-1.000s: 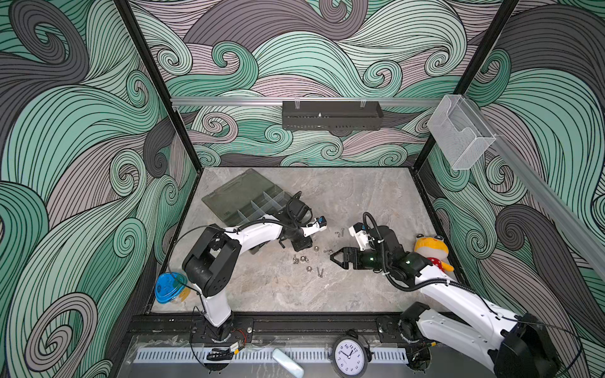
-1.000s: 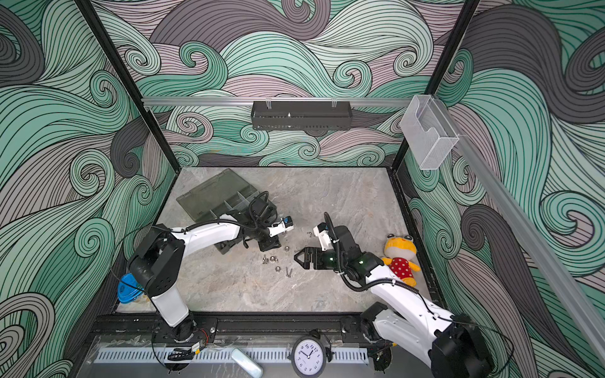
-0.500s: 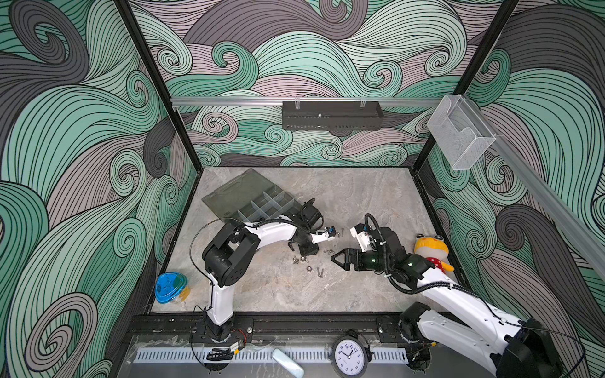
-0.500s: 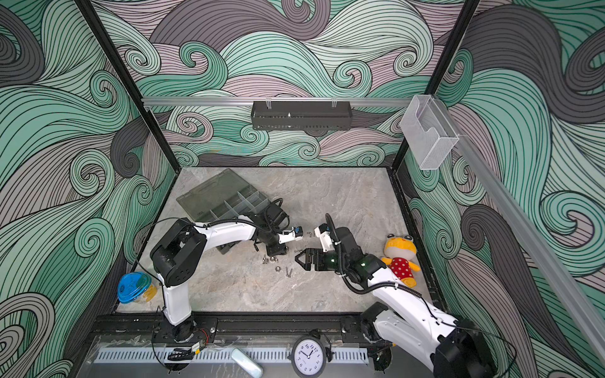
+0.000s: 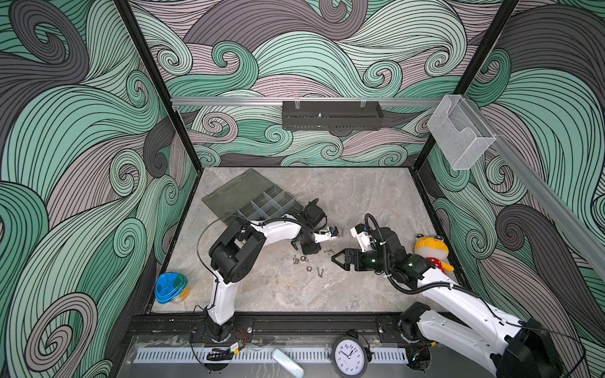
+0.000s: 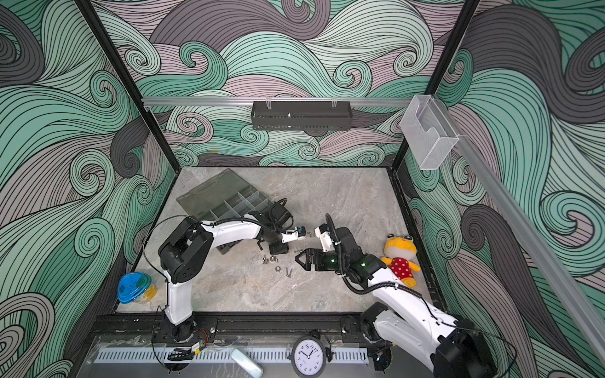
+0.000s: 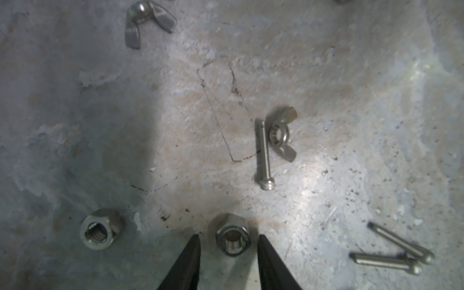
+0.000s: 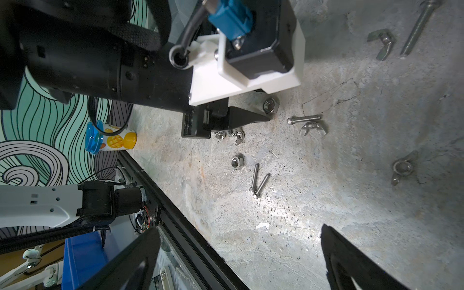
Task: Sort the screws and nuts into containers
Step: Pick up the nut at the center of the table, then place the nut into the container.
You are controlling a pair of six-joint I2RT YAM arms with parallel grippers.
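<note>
My left gripper (image 7: pixel 228 237) is open and points down at the table, its two black fingertips (image 7: pixel 197 238) either side of a silver hex nut (image 7: pixel 233 238) with a gap on each side. Around it lie another hex nut (image 7: pixel 100 232), a screw (image 7: pixel 263 155) beside a wing nut (image 7: pixel 281 135), and two more screws (image 7: pixel 391 253). The grey organiser box (image 5: pixel 258 203) lies open at the back left with its compartments showing. My right gripper (image 5: pixel 335 259) hovers wide open and empty just right of the loose fasteners (image 5: pixel 308 269).
A yellow plush toy (image 5: pixel 432 252) sits by the right wall behind my right arm. A blue-lidded tub (image 5: pixel 170 288) stands at the front left corner. More wing nuts (image 8: pixel 383 42) and a long screw (image 8: pixel 418 27) lie further out on the stone surface.
My left arm has come lower over the loose fasteners, its fingers now either side of a nut. The right arm has barely moved.
</note>
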